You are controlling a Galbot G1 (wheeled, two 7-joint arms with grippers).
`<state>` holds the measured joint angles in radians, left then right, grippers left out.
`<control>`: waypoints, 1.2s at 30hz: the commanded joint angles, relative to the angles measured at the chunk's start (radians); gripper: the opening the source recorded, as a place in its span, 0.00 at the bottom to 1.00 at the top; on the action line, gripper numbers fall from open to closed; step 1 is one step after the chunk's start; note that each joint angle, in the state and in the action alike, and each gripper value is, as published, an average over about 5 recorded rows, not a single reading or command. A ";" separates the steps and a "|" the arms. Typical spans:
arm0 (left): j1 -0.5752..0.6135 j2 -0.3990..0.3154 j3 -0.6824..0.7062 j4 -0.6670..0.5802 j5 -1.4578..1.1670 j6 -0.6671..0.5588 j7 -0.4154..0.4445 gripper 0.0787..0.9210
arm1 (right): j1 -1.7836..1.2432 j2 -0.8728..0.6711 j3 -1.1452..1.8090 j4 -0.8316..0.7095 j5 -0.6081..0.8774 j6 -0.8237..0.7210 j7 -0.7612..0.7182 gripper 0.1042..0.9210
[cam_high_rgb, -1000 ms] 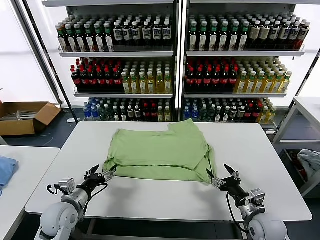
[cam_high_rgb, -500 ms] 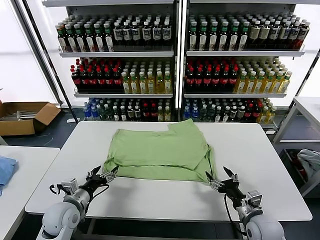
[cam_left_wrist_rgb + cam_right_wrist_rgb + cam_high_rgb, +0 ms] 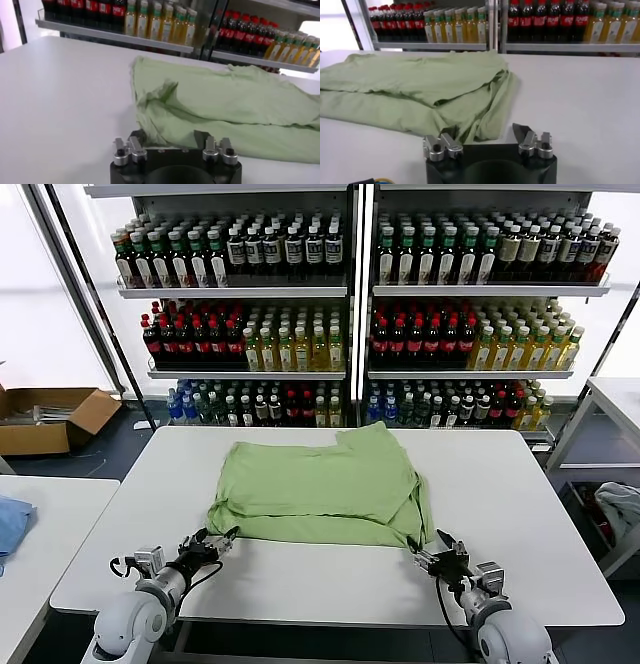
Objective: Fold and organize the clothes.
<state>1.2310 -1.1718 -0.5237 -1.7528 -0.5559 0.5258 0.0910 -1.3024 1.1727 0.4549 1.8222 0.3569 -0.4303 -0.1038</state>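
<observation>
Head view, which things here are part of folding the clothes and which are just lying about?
Part of the job:
- green shirt, part-folded on the white table
- left end effector, open at its near left corner
- right end effector, open at its near right corner

Lying about:
- drink bottles on shelves
- cardboard box
- blue cloth

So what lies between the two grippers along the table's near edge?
The head view shows only the shirt's near hem and bare table between the left gripper and right gripper, one at each near corner.

green shirt (image 3: 318,490) between both claws
</observation>
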 commanded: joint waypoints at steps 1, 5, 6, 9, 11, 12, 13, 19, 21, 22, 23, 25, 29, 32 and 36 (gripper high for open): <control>0.000 -0.001 0.011 0.029 0.005 0.029 0.004 0.52 | 0.002 -0.011 -0.037 0.010 0.041 -0.057 0.022 0.47; 0.003 0.000 0.007 0.018 0.001 0.027 0.002 0.39 | -0.006 -0.008 -0.032 0.030 0.067 -0.055 0.020 0.33; 0.003 0.001 0.007 0.014 0.000 0.025 0.001 0.36 | -0.008 -0.007 -0.031 0.033 0.075 -0.054 0.019 0.30; 0.001 0.005 0.008 0.003 -0.005 0.022 -0.004 0.25 | -0.009 -0.005 -0.030 0.039 0.095 -0.051 0.014 0.20; -0.001 0.006 0.009 -0.004 -0.009 0.022 -0.007 0.18 | -0.010 -0.007 -0.029 0.045 0.108 -0.047 0.010 0.12; -0.001 0.007 0.010 -0.006 -0.011 0.022 -0.008 0.15 | -0.010 -0.008 -0.028 0.051 0.115 -0.046 0.008 0.09; -0.002 0.008 0.010 -0.010 -0.014 0.021 -0.009 0.11 | -0.010 -0.010 -0.026 0.056 0.121 -0.045 0.007 0.07; 0.010 0.024 0.007 -0.049 -0.029 0.019 -0.015 0.00 | -0.053 -0.034 0.007 0.129 0.155 -0.046 0.007 0.03; 0.027 0.033 0.003 -0.075 -0.031 0.019 -0.017 0.00 | -0.086 -0.042 0.025 0.164 0.160 -0.045 0.007 0.03; 0.038 0.037 -0.001 -0.090 -0.031 0.019 -0.018 0.00 | -0.104 -0.045 0.034 0.180 0.162 -0.045 0.007 0.03; 0.052 0.039 -0.005 -0.107 -0.031 0.020 -0.019 0.00 | -0.125 -0.047 0.045 0.197 0.165 -0.044 0.007 0.03; 0.081 0.041 -0.016 -0.142 -0.031 0.021 -0.022 0.00 | -0.172 -0.048 0.067 0.233 0.170 -0.042 0.007 0.03; 0.160 0.036 -0.042 -0.218 -0.029 0.025 -0.031 0.00 | -0.274 -0.043 0.120 0.308 0.179 -0.036 0.005 0.03; 0.231 0.024 -0.062 -0.284 -0.026 0.031 -0.042 0.00 | -0.344 -0.036 0.156 0.346 0.179 -0.030 -0.001 0.03; 0.326 -0.002 -0.082 -0.371 -0.013 0.036 -0.056 0.00 | -0.413 -0.034 0.190 0.368 0.175 -0.018 -0.011 0.03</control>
<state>1.4251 -1.1643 -0.5826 -1.9941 -0.5698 0.5614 0.0415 -1.5451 1.1389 0.5664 2.0874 0.5191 -0.4564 -0.1097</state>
